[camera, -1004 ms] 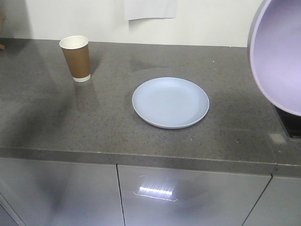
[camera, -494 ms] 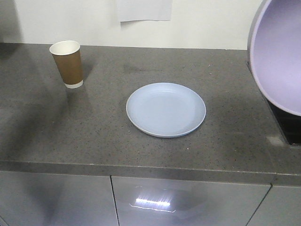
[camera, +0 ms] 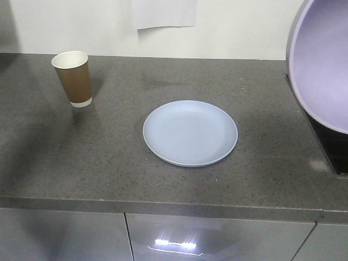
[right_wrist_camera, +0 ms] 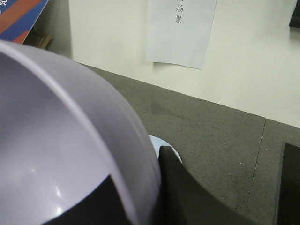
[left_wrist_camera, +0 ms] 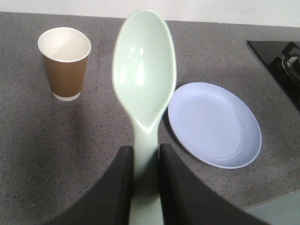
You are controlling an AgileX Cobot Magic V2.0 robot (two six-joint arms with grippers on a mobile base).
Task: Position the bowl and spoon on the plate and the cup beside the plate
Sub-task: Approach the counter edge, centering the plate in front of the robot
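Observation:
The pale blue plate [camera: 190, 133] lies flat in the middle of the grey counter [camera: 109, 163]. A brown paper cup [camera: 73, 78] stands upright at the back left, well apart from it. In the left wrist view my left gripper [left_wrist_camera: 145, 159] is shut on the handle of the mint-green spoon [left_wrist_camera: 144, 79], held above the counter between cup [left_wrist_camera: 64, 63] and plate [left_wrist_camera: 214, 124]. My right gripper [right_wrist_camera: 140, 173] is shut on the rim of the lavender bowl [right_wrist_camera: 61, 140], one finger inside and one outside. The bowl [camera: 321, 60] hangs tilted, close to the front camera at the right edge.
A black hob [camera: 326, 147] is set into the counter at the right [left_wrist_camera: 276, 56]. A white paper sheet [camera: 163, 13] hangs on the back wall. Grey cabinet doors [camera: 217, 239] sit below the counter's front edge.
In the front view the cup, plate and counter edge have slid down the frame, and the cup to the left. The bowl keeps its place at the right edge.

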